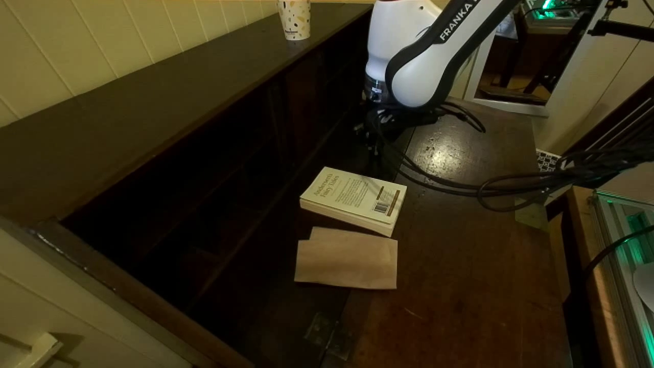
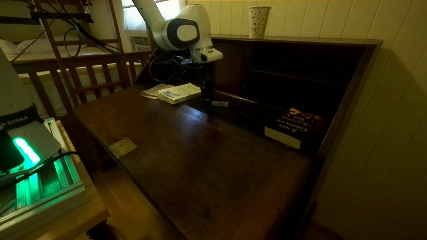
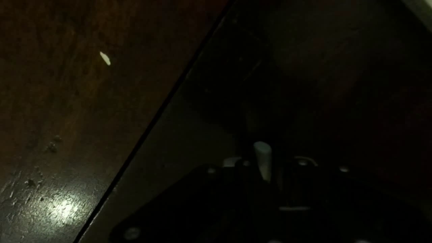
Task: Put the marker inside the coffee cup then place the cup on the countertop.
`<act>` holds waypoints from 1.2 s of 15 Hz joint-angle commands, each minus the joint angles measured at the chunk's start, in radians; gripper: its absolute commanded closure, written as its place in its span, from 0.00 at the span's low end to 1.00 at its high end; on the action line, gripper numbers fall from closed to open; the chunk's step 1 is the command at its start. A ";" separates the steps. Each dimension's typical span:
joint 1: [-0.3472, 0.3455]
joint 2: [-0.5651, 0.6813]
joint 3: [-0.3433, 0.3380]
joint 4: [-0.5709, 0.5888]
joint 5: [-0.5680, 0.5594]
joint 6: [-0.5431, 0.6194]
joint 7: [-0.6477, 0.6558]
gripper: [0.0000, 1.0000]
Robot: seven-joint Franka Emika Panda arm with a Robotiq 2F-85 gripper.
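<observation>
Since the marker [image 3: 264, 160] is probably light, stiff and slick, the claw [image 3: 272, 162] — seemingly pinching it near the wall-side edge of the bench [image 2: 206, 166] — should grip mid-barrel.

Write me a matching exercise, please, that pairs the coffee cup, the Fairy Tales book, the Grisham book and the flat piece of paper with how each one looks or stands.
Things:
1. coffee cup
2. Fairy Tales book
3. Grisham book
4. piece of paper

Descriptions:
A. dark cover, pale lettering
B. upright on the raised ledge
C. plain tan, lying flat
D. pale cover, barcode showing

Pairs: 1-B; 2-D; 3-A; 4-C
</observation>
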 commanded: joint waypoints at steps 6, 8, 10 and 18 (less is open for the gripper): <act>0.032 -0.096 -0.011 -0.045 0.023 -0.024 -0.093 0.95; 0.042 -0.143 -0.021 -0.064 0.000 -0.042 -0.120 0.95; 0.043 -0.200 -0.022 -0.089 -0.012 -0.075 -0.155 0.95; -0.003 -0.401 -0.013 -0.161 -0.084 -0.248 -0.268 0.95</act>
